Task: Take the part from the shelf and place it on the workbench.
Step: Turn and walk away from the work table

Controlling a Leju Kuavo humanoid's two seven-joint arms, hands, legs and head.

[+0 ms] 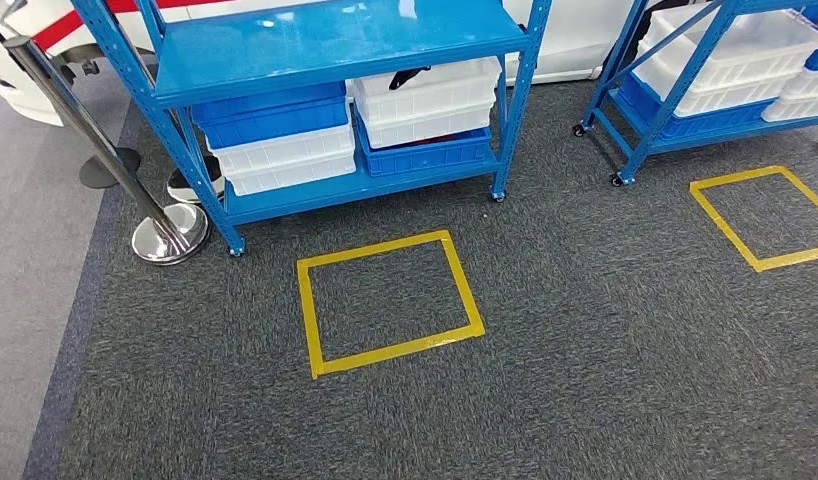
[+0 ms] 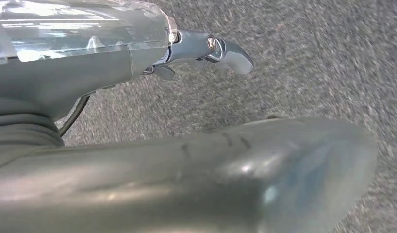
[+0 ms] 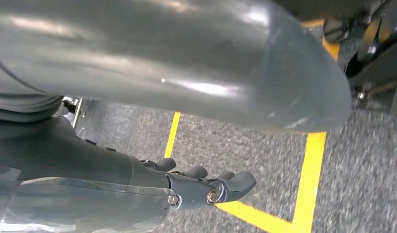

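Blue shelf (image 1: 325, 45) stands ahead, with a dark part (image 1: 409, 76) in a white bin (image 1: 430, 100) low down. Left hand (image 2: 206, 51) and right hand (image 3: 206, 187) hang over carpet, fingers loosely out, holding nothing. Stopping outside the yellow square (image 1: 388, 301) could leave the part too far to grab.

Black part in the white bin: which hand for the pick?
Right, narrowly: the black part lies in the shelf's right-side white bin. Left hand and right hand both hang empty over carpet.

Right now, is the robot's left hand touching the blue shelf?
Apart. The left wrist view shows the left hand hanging over bare grey carpet.
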